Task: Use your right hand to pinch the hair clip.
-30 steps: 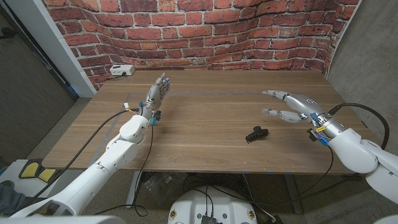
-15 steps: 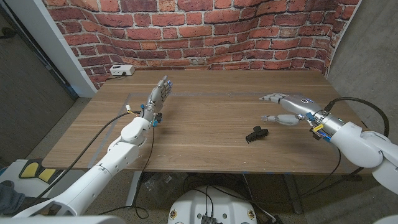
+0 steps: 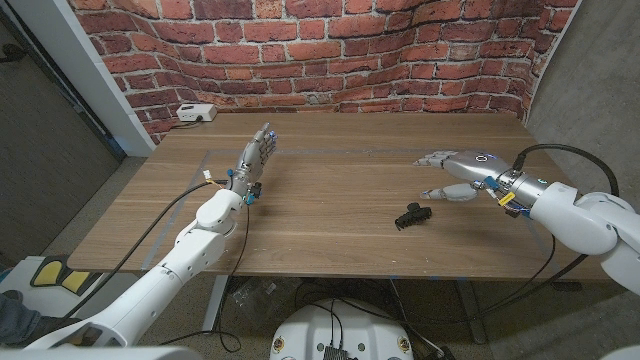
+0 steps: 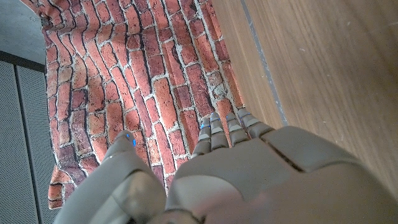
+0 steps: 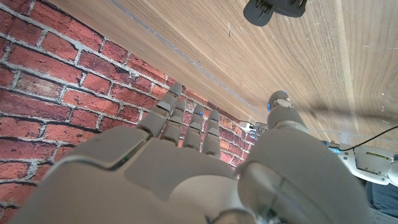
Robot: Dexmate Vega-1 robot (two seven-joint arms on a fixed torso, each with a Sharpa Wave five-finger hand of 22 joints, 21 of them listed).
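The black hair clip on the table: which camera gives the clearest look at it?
The head view shows the hair clip whole, lying on the wooden table apart from the open right hand. The right wrist view catches it only partly, cut off at the picture's edge. The left wrist view gives brick wall and table.

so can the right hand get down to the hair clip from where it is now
Probably yes. The right hand hovers open just beyond the hair clip, which lies alone on bare table with nothing between them.
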